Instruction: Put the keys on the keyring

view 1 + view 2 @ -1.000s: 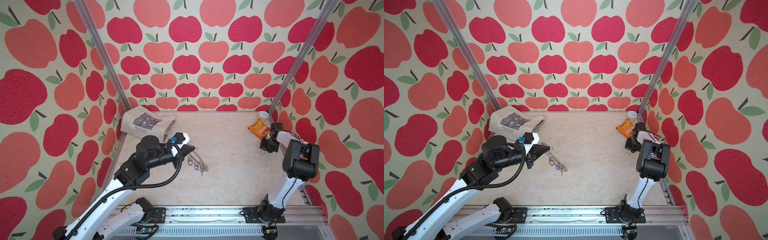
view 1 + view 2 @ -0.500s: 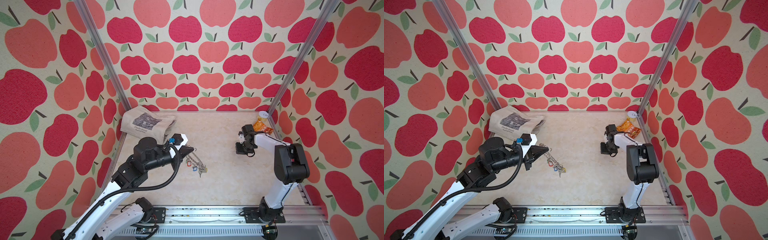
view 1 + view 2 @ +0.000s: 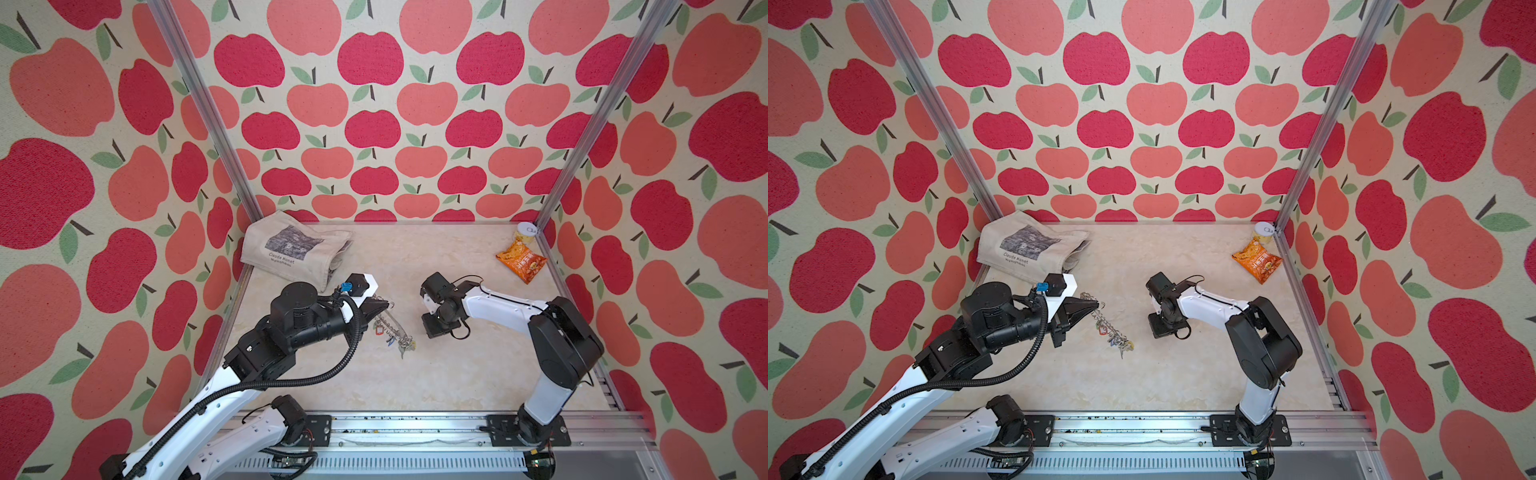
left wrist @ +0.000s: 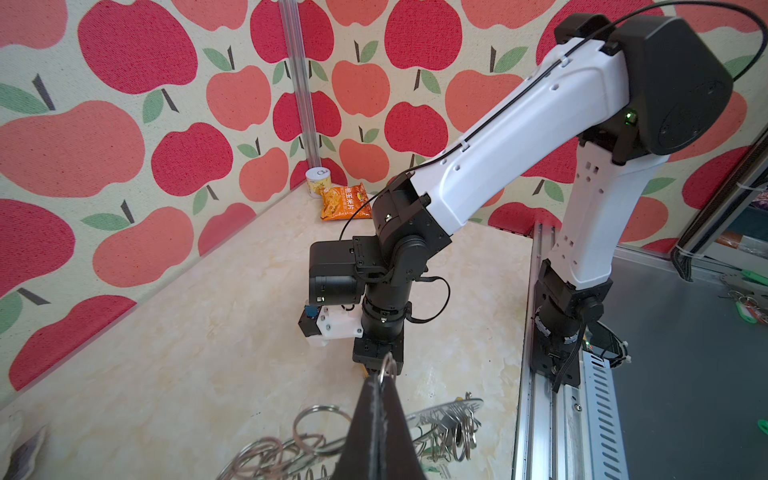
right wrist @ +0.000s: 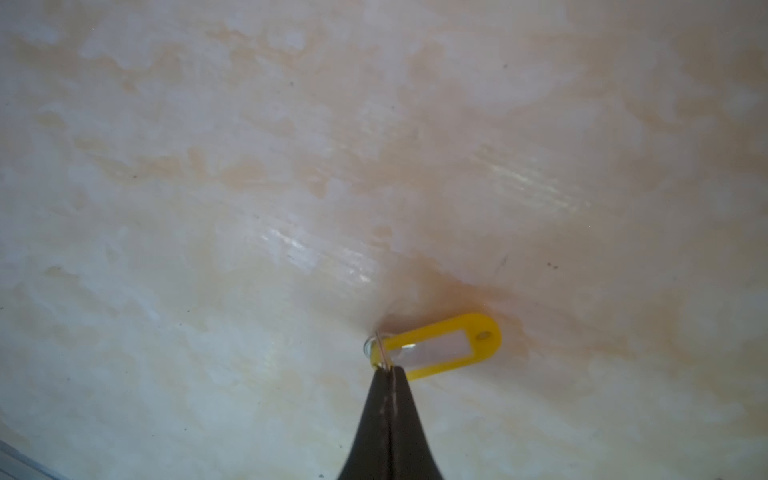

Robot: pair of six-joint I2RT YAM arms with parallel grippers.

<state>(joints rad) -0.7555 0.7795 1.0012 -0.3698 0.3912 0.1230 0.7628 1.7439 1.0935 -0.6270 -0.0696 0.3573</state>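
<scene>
The large flat grey metal keyring sits on the marbled beige bench, left of the bench's middle. Its rim is crowded with small wire loops. The keys already on it cluster along the plate toward its near end, with red, blue and yellow tags showing in both top views.

The left gripper has its black fingers pressed together on one small wire loop at the keyring's far end. I cannot tell whether that end is lifted off the bench.

The right gripper points down near the bench's middle, beside the keyring but apart from it. Its fingers pinch the thin split ring of a yellow oblong plastic tag with a clear label window. The tag hangs close over the bench, and contact is unclear.

A folded beige canvas tote bag lies in the far-left corner. An orange snack packet and a small round can are in the far-right corner.
</scene>
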